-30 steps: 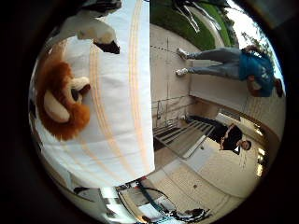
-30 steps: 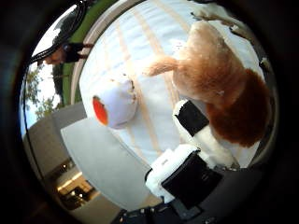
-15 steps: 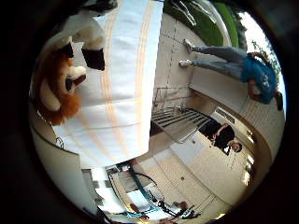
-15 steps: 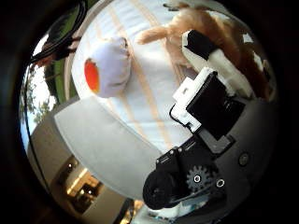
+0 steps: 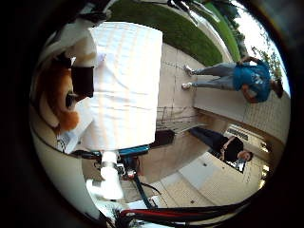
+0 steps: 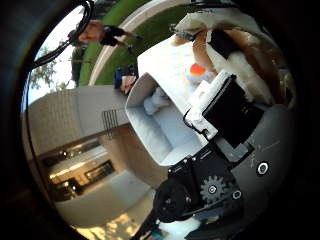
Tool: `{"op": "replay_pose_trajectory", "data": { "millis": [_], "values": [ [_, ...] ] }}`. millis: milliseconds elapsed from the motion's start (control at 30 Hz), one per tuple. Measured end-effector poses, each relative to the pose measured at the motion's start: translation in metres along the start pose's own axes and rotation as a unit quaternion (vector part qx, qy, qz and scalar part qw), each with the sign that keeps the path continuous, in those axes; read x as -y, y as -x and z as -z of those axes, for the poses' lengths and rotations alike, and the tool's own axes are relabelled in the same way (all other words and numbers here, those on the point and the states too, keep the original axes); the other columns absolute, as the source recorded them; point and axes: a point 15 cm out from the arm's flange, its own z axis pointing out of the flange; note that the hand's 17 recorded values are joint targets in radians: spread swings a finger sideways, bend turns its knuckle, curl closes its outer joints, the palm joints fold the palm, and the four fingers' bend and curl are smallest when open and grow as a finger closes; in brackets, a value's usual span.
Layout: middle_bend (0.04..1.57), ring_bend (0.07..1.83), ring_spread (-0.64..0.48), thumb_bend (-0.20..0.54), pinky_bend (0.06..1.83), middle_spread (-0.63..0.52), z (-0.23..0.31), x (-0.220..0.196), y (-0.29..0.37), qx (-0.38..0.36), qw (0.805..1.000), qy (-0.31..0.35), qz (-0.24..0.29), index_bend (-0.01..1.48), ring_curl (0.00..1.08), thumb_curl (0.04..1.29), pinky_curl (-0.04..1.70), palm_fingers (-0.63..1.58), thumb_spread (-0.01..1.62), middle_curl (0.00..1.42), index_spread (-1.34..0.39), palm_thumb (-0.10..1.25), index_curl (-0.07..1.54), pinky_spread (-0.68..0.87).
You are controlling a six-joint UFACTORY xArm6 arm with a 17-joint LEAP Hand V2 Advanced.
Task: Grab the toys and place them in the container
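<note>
**Plush toy held above the bench; transfer to container pending**

The fingers [image 6: 227,107] are curled round the brown-and-white plush toy [image 5: 59,102], which lies pressed close against the palm of the hand [image 6: 220,165]. In the little-finger-side view a black finger segment crosses the plush body, so the grasp appears closed on it. The toy appears clear of the bench [image 5: 126,80], which carries a white cloth with faint orange stripes.

A second toy, white with an orange patch [image 6: 197,72], rests on the cloth near the grey container [image 6: 150,130]. The container stands at the bench edge with its inside open to view; a pale item inside it cannot be identified.

Risks from here:
- Slippage. Soft plush compresses under the fingers, so the toy may work loose in transit.
- Missed release. The container sits at the bench edge, so a release short of its rim would drop the toy on the cloth or the paving.
- Collision. A low approach could strike the container wall or nudge the second toy.

Nothing appears to obstruct the path. People stand on the paving, well apart from the bench.
</note>
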Motion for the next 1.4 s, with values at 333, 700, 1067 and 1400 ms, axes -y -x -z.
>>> {"op": "replay_pose_trajectory", "data": {
  "millis": [333,700,1067,1400],
  "values": [
    [1.23,1.51,-0.07,-0.039,1.49,-0.16,-0.066,-0.011,0.133,-0.007,0.993,0.046,0.105,1.04,0.72,0.66,0.87,0.87,1.2,0.99,-0.69,0.86,0.22,0.15],
    [0.39,0.82,0.21,-0.029,1.11,0.01,-0.138,-0.023,0.124,-0.007,0.984,0.111,0.138,0.7,0.45,0.55,0.68,-0.32,1.2,0.6,-0.42,0.77,0.18,0.33],
    [0.18,0.54,0.29,-0.023,0.79,0.06,-0.091,-0.019,0.049,0.007,0.994,0.05,0.096,0.38,0.3,0.49,0.45,0.0,1.17,0.41,-0.37,0.8,0.19,0.45],
    [0.18,0.48,0.29,-0.028,0.71,0.04,-0.064,-0.018,-0.057,0.013,1.0,0.004,0.026,0.25,0.29,0.47,0.37,0.08,1.15,0.37,-0.24,0.78,0.23,0.46]
  ]
}}
